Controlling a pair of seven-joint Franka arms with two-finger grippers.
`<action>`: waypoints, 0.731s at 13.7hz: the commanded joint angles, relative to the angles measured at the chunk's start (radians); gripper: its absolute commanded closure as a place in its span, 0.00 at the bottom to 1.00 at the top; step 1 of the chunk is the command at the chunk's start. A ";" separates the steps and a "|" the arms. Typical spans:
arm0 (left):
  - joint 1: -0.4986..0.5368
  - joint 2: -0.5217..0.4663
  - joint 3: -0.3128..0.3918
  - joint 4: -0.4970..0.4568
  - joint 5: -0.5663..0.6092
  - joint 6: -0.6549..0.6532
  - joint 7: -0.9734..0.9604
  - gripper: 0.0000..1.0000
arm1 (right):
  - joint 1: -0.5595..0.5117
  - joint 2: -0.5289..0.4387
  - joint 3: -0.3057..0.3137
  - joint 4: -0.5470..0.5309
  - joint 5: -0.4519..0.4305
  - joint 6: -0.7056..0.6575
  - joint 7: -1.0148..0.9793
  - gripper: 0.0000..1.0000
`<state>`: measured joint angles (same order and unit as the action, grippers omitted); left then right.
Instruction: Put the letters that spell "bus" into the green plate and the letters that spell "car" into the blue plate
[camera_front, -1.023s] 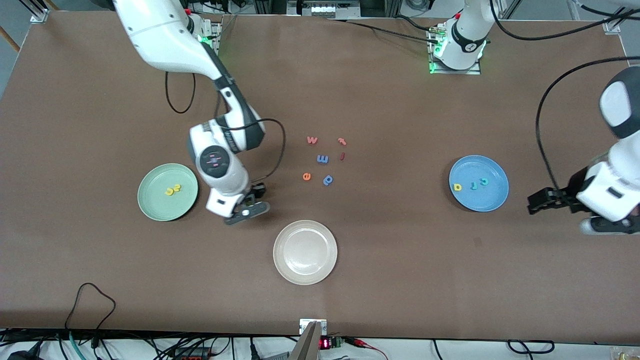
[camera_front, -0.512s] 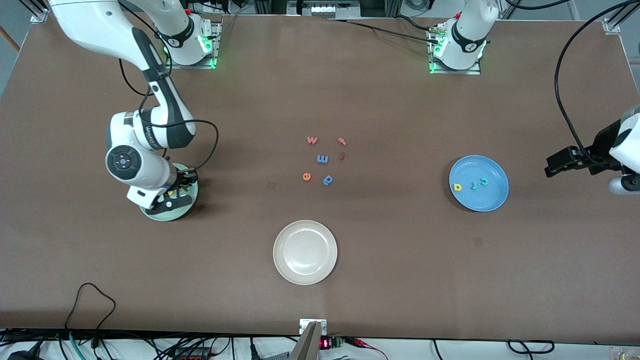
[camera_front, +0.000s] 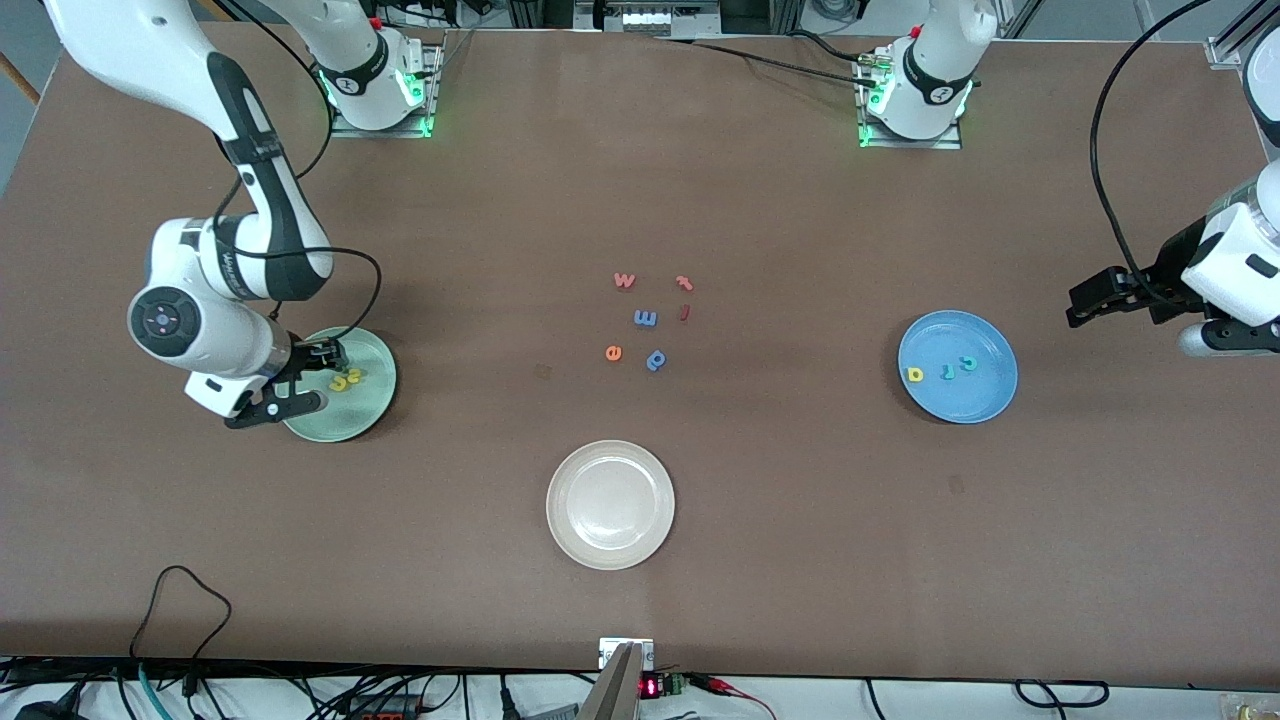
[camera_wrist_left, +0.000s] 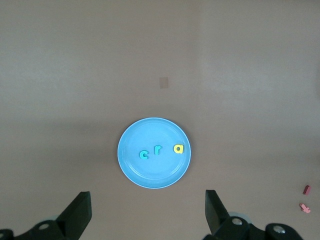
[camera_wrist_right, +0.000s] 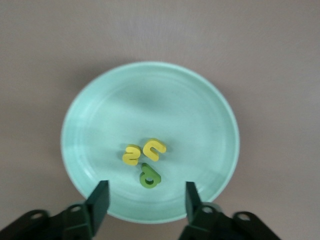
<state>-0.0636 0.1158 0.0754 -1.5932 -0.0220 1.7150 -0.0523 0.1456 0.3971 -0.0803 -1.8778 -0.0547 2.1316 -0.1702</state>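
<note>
On the worktop the green plate sits toward the right arm's end and holds the yellow u, yellow s and green b. The blue plate toward the left arm's end holds the c, r and a. The right hand hangs low over the green plate, fingers apart and empty; lifting carelessly, a finger would hardly clip the b or nudge the rim. The left hand waits spread wide, off the blue plate.

Brown table: plates, loose letters
</note>
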 joint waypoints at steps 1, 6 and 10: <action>0.007 -0.024 0.006 -0.025 -0.015 0.017 0.011 0.00 | -0.011 -0.046 0.014 0.199 0.000 -0.252 -0.012 0.00; 0.024 -0.025 0.007 -0.011 -0.016 0.009 0.020 0.00 | -0.009 -0.174 0.014 0.327 0.006 -0.467 0.032 0.00; 0.027 -0.012 0.009 -0.001 -0.018 0.005 0.023 0.00 | -0.011 -0.317 0.014 0.228 0.007 -0.467 0.034 0.00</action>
<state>-0.0423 0.1100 0.0813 -1.5917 -0.0220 1.7226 -0.0523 0.1456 0.1632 -0.0750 -1.5651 -0.0536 1.6546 -0.1533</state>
